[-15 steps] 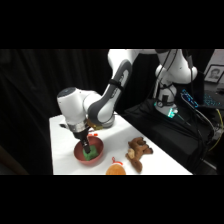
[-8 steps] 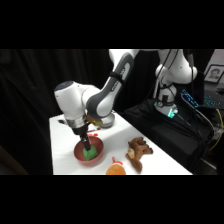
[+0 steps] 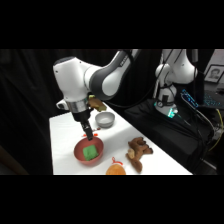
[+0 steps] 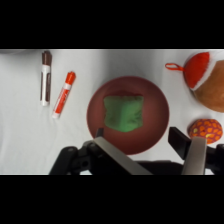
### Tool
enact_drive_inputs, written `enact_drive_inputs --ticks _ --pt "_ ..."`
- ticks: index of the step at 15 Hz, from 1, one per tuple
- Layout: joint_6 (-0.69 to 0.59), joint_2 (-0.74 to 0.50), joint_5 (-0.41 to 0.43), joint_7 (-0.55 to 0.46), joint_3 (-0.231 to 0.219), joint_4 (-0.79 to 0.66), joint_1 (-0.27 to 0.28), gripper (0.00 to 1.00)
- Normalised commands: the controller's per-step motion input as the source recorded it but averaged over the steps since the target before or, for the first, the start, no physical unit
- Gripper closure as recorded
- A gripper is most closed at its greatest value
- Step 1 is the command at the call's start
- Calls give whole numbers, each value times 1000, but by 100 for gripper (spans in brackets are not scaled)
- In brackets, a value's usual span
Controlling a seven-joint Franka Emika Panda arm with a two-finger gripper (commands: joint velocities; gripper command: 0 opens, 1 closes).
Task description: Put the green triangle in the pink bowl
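The green triangle [image 4: 124,113] lies inside the pink bowl [image 4: 155,102], near its middle, and nothing touches it. In the side view the same green triangle [image 3: 90,152] rests in the pink bowl [image 3: 79,150] at the table's front left. My gripper [image 3: 89,135] hangs just above the bowl's far rim. In the wrist view my gripper [image 4: 148,149] is open, its two fingers [image 4: 111,152] spread over the bowl's near rim with nothing between them.
A small grey bowl [image 3: 104,119] stands behind the pink one. A brown plush toy [image 3: 138,150] and an orange ball [image 3: 115,170] lie to the right. Two markers [image 4: 63,93] lie beside the bowl, with a red-and-white toy [image 4: 199,70] and an orange patterned ball [image 4: 205,130] opposite.
The arm has risen from the pink bowl over the last second. The green triangle has stayed in the bowl, free of the gripper.
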Motion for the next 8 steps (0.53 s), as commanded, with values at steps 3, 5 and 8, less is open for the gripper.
enact_drive_inputs --ticks 3,5,8 --pt "-70 -495 46 30 14 -412 28 0" --pt "-53 -478 42 34 18 -399 23 0" --pt "-28 -443 45 22 27 -375 18 0"
